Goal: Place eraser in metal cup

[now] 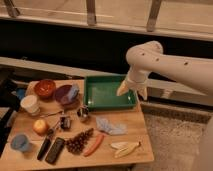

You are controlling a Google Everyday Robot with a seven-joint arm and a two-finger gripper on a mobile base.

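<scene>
The eraser (55, 150), a flat dark block, lies near the front left edge of the wooden table (135, 125). A thinner black stick (44, 148) lies just left of it. The small shiny metal cup (83, 114) stands upright mid-table, in front of the green tray (109, 103). My gripper (132, 90) hangs at the end of the white arm over the tray's right rim, far to the right of both eraser and cup. Its yellowish fingers (122, 90) are open with nothing between them.
On the left are a white cup (31, 105), a light blue cup (20, 142), a red bowl (45, 88) and a purple bowl (66, 94). An apple (40, 126), dark clip (65, 122), grapes (79, 141), carrot (93, 145), blue cloth (111, 127) and banana (125, 148) fill the front.
</scene>
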